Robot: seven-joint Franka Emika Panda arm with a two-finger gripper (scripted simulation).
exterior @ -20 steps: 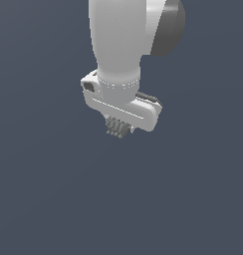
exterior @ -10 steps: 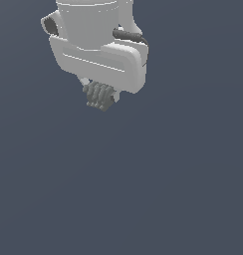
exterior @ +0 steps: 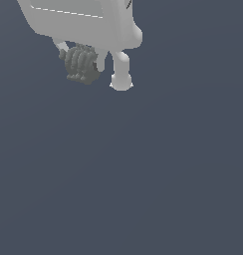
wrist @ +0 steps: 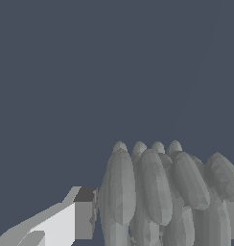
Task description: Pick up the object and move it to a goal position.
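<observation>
The object [exterior: 81, 63] is a small grey-olive lump of parallel rounded fins. It hangs under the white hand near the exterior view's upper left, well above the floor. My gripper [exterior: 87, 68] is shut on it. One white finger [exterior: 121, 74] stands out on the exterior view's right of the object. In the wrist view the object [wrist: 157, 192] fills the space between the jaws of my gripper [wrist: 159, 217], and one finger [wrist: 83, 214] presses against its side. The other finger is mostly hidden behind the object.
A plain dark blue-grey floor [exterior: 143, 174] lies all around and below. No goal marker or other object shows in either view. The top of the hand is cut off by the frame edge.
The hand has moved up and toward the exterior view's left with the object still in its grip. It now looks larger in the exterior view.
</observation>
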